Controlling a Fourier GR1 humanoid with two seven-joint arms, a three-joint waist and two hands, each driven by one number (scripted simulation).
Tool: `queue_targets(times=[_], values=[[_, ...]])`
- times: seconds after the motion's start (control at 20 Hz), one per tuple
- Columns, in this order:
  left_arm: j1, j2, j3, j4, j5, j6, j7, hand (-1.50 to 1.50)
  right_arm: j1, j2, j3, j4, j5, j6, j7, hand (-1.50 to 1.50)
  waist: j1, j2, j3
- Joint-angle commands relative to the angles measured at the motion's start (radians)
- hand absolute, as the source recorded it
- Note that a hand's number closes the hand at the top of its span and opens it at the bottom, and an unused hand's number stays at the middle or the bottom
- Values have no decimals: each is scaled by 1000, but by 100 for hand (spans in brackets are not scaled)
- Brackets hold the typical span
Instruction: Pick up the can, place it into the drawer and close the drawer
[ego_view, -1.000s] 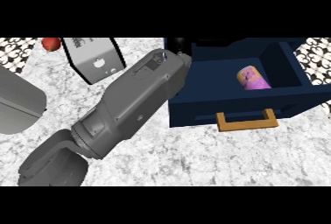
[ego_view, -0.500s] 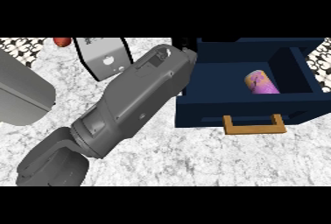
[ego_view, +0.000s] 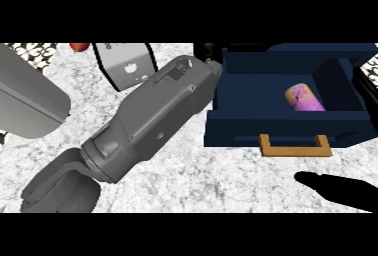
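The pink and yellow can (ego_view: 304, 97) lies on its side inside the open navy drawer (ego_view: 244, 125), near its right wall, with no hand touching it. The drawer's tan handle (ego_view: 294, 146) faces me. My left forearm (ego_view: 148, 125) crosses the counter diagonally from the lower left. Only a black bit of the left hand (ego_view: 207, 52) shows, at the drawer's back left corner, and its fingers are hidden. My right hand (ego_view: 339, 189) enters at the lower right below the handle, apart from it, fingers stretched toward the left.
A pale board with a dark rim (ego_view: 129, 67) stands at the back left, a small red thing (ego_view: 80, 46) beside it. A large grey rounded shape (ego_view: 29, 100) fills the left edge. Marbled counter (ego_view: 221, 180) lies bare in front of the drawer.
My right hand has come into view at the lower right. The drawer and can sit slightly lower and further right in the view, the board slightly higher and further right; the can still lies in the drawer.
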Motion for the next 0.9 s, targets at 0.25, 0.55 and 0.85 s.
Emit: queue_targets(times=[0.25, 0.55, 0.85], values=[[3, 87, 6, -83, -40, 28, 117, -150, -203, -13, 164, 357, 305, -149, -66, -150, 28, -8, 0], [16, 148, 4, -115, -76, 23, 152, -150, -342, -63, 204, 615, 441, -205, -113, -150, 30, -5, 0], [123, 219, -7, -233, -110, 37, 198, -150, -457, -56, 172, 880, 518, -326, -127, -150, 30, -8, 0]])
